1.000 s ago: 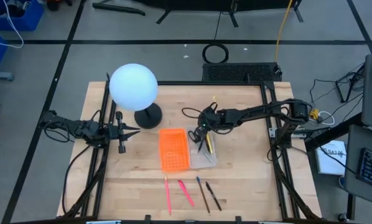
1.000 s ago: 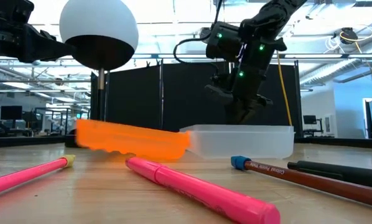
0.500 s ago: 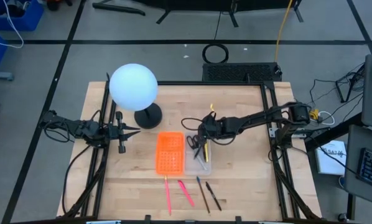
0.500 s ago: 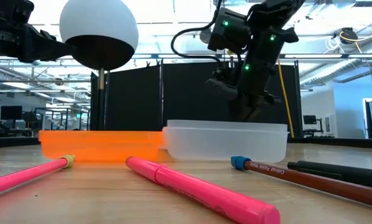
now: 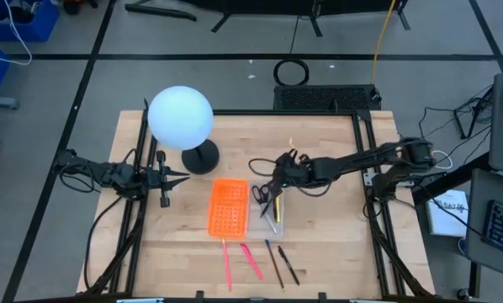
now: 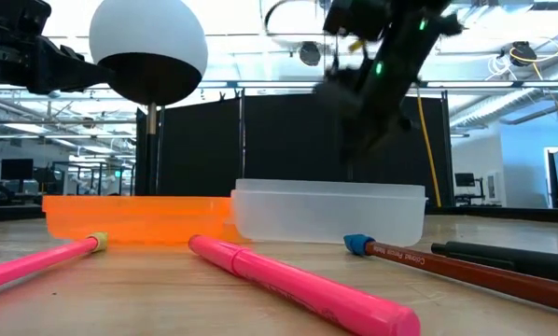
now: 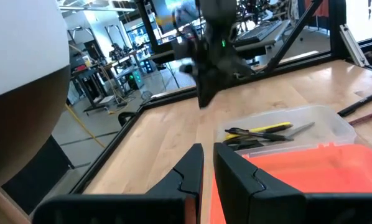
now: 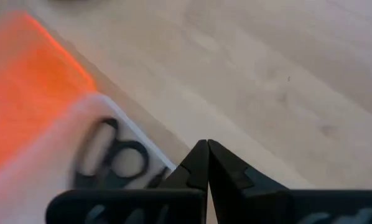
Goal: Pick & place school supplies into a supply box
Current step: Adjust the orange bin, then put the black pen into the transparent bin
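Note:
The supply box lies mid-table: its clear tray (image 5: 267, 212) is joined to an orange gridded panel (image 5: 228, 208). In the tray lie black-handled scissors (image 5: 258, 194) and a yellow pencil (image 7: 267, 129). Two pink pens (image 5: 227, 263) (image 5: 251, 261), a brown pencil (image 5: 274, 263) and a dark pen (image 5: 288, 264) lie near the front edge. My right gripper (image 8: 207, 149) is shut and holds nothing. It hangs slanting down above the tray's far end (image 6: 327, 213), beside the scissors' handles (image 8: 117, 155). My left gripper (image 7: 208, 163) waits level at the table's left by the lamp base, with a narrow gap between its fingers.
A white globe lamp (image 5: 181, 118) on a black base (image 5: 200, 157) stands at the far left, close to my left gripper (image 5: 180, 177). Bare wood lies to the right of the tray and along the table's far side.
My right gripper has risen from inside the tray to well above it, staying shut. The supply box has turned from slanted to square with the table and slid a little toward the left edge.

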`<state>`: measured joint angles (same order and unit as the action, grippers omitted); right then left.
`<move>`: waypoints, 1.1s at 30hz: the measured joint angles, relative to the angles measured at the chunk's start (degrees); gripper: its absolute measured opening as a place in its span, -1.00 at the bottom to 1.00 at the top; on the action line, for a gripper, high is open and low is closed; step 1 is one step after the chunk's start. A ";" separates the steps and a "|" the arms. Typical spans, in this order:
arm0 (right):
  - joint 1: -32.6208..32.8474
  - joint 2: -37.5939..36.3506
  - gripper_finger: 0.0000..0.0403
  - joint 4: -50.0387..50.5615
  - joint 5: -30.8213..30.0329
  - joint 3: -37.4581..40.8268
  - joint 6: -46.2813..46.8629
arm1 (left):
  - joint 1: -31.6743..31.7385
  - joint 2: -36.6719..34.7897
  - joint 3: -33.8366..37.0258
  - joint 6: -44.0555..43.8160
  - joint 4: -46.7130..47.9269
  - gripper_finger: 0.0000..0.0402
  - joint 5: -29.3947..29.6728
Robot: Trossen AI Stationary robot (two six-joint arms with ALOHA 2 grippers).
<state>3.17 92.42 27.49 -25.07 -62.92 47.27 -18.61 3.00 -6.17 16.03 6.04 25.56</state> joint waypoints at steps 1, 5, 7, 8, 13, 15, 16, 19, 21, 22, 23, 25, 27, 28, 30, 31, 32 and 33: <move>0.35 -1.85 -1.00 0.02 1.03 0.00 0.03 | 0.00 0.00 0.00 0.00 0.03 -0.77 0.00; 4.22 -8.61 -1.00 0.28 4.31 0.00 4.01 | 0.00 0.01 0.00 0.00 0.31 -0.77 -0.02; 7.69 -10.92 -1.00 0.29 4.05 0.00 6.87 | 0.00 0.00 0.00 0.00 0.28 -0.77 -0.02; 9.88 -11.63 -1.00 0.29 3.44 0.00 8.61 | 0.00 -0.01 0.00 0.00 0.31 -0.77 -0.02; 21.83 -9.91 -1.00 1.18 -2.93 -1.64 18.52 | 0.00 0.01 0.00 0.00 0.24 -0.77 -0.04; 26.27 -7.73 -1.00 2.24 -3.52 -3.29 23.61 | 0.00 0.01 0.00 0.02 0.27 -0.77 -0.06; 28.36 -6.24 -1.00 3.83 -3.44 -4.35 26.15 | 0.00 -0.02 0.00 0.00 0.26 -0.77 -0.04; 33.83 -0.15 -1.00 10.70 -1.39 -10.24 36.00 | 0.00 -0.02 0.00 -0.07 0.33 -0.77 -0.13; 36.46 5.22 -1.00 17.55 1.67 -16.11 41.67 | 0.00 0.00 0.00 -0.51 0.57 -0.77 -0.15; 37.48 8.22 -1.00 20.53 3.46 -19.68 43.66 | 0.00 -0.01 0.00 -0.74 0.78 -0.77 -0.15; 38.32 11.32 -1.00 23.41 5.47 -23.60 44.75 | 0.00 0.01 0.00 -0.82 0.75 -0.77 -0.15; 39.47 17.32 -1.00 28.96 8.65 -32.00 45.10 | 0.00 -0.02 0.00 -0.98 0.87 -0.77 -0.15; 40.17 22.83 -1.00 33.55 11.35 -40.61 45.41 | 0.00 0.00 0.00 -1.11 1.17 -0.77 -0.14; 40.39 25.44 -1.00 35.60 12.19 -44.78 46.14 | 0.00 -0.02 0.00 -1.18 1.15 -0.77 -0.13; 40.77 30.40 -1.00 39.38 12.86 -52.86 47.78 | 0.00 -0.02 0.00 -1.18 1.15 -0.77 -0.11; 40.87 32.57 -1.00 40.78 12.90 -56.15 48.22 | 0.00 -0.01 0.00 -1.19 1.14 -0.77 -0.11; 40.89 34.69 -1.00 41.90 12.93 -59.12 48.49 | 0.00 0.00 0.00 -1.18 1.09 -0.77 -0.09; 40.90 36.42 -1.00 42.66 12.94 -61.36 48.67 | 0.00 -0.01 0.00 -1.17 1.09 -0.77 -0.07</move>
<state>44.07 128.84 70.15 -12.13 -124.27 95.94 -18.61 2.99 -6.17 14.86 7.14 25.50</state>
